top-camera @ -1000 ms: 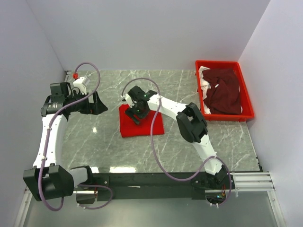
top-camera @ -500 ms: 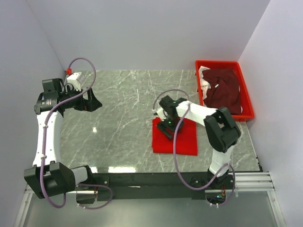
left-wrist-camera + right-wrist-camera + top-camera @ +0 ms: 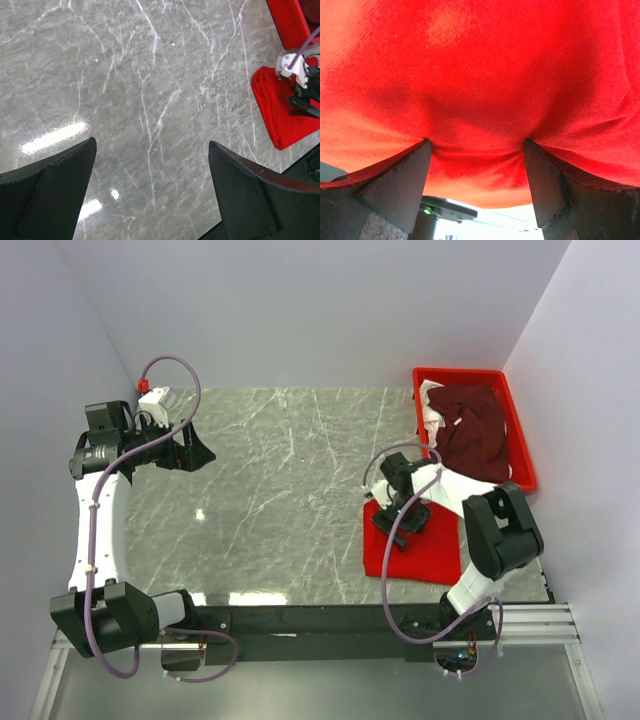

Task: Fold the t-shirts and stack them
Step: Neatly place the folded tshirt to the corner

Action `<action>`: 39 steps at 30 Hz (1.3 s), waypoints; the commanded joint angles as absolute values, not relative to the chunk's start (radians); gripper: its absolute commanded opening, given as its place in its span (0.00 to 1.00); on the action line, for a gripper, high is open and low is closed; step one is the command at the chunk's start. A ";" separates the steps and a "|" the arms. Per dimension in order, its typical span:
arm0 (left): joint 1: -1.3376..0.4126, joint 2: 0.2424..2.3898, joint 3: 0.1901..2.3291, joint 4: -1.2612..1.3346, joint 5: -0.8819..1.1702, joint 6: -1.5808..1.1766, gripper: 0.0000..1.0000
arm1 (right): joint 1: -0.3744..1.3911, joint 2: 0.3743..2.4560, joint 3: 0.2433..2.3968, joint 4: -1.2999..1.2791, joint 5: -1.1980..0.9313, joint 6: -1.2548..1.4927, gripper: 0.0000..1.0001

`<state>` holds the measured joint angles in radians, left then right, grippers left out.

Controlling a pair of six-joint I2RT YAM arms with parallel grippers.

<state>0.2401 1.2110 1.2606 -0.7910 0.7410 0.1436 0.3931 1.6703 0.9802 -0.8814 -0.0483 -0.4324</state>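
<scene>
A bright red cloth t-shirt (image 3: 425, 558), folded into a flat rectangle, lies on the grey marble-patterned tabletop (image 3: 280, 470) at its right side, towards the near edge and just in front of a rigid red plastic rectangular tray (image 3: 460, 372) that stands against the right wall. The right arm (image 3: 455, 490) bends back over this folded shirt, and the right jaws sit on the shirt's far left corner. In the right wrist view the red cloth (image 3: 480, 75) fills almost the whole picture. The two dark fingers (image 3: 395, 185) stand wide apart with their tips pressed down into the fabric, which dimples around them. The right jaws are spread open on the cloth rather than pinched shut on a fold of it. Inside the tray a dark maroon t-shirt (image 3: 470, 435) lies crumpled, with some white fabric (image 3: 430, 405) bunched along the tray's left wall beside it. The left arm (image 3: 100, 510) reaches up along the far left side of the tabletop, well apart from both shirts. The left jaws are fully open: the left wrist view shows the two black fingers (image 3: 55, 200) far apart above bare marble (image 3: 125, 100), with nothing between them. The folded red shirt (image 3: 277, 112) and a corner of the tray (image 3: 287, 20) show at that view's right edge.
</scene>
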 commanded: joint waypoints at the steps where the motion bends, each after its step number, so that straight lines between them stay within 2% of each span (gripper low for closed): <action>1: 0.244 1.218 1.319 -0.778 0.775 0.146 0.99 | 0.338 1.603 0.884 -0.873 0.012 -0.566 0.81; 6: 0.245 1.223 1.327 -0.772 0.779 0.138 0.99 | 0.255 1.563 0.796 -0.828 0.075 -0.730 0.81; 28: 0.245 1.220 1.312 -0.776 0.788 0.161 0.99 | -0.159 1.606 0.807 -0.746 0.209 -1.055 0.81; 39: 0.244 1.242 1.318 -0.805 0.792 0.163 0.99 | -0.179 1.542 0.905 -0.834 0.187 -1.091 0.81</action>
